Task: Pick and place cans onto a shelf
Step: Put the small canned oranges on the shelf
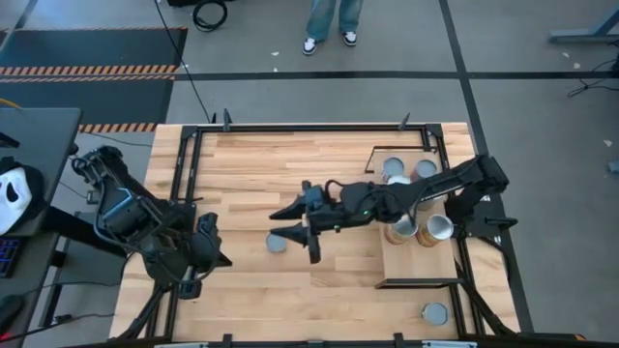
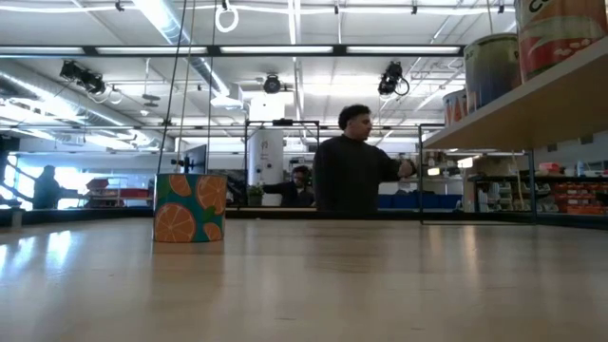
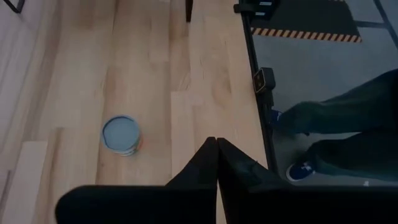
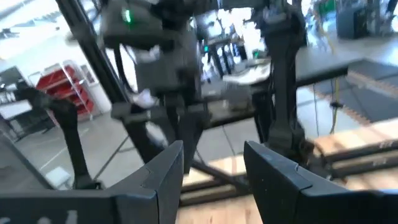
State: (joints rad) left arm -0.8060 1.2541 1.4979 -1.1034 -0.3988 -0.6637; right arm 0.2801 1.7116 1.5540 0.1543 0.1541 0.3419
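The plank tabletop [image 1: 251,164] carries the shelf [image 1: 418,261] with several cans [image 1: 440,228] on it, one can [image 1: 278,244] mid-table, and another [image 1: 435,313] near its edge.

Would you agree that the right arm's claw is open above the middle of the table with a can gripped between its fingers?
Not quite: the right claw is open above the middle of the table but holds nothing. The high view shows the nearest can standing on the tabletop beside it, and the right wrist view shows an empty gap between the fingers.

The dark right arm [image 1: 426,188] overlaps the light-wood, black-framed shelf [image 1: 418,259] at three o'clock, partly hiding silvery-topped cans [image 1: 401,230]; a red-labelled can is cropped at the low view's top.
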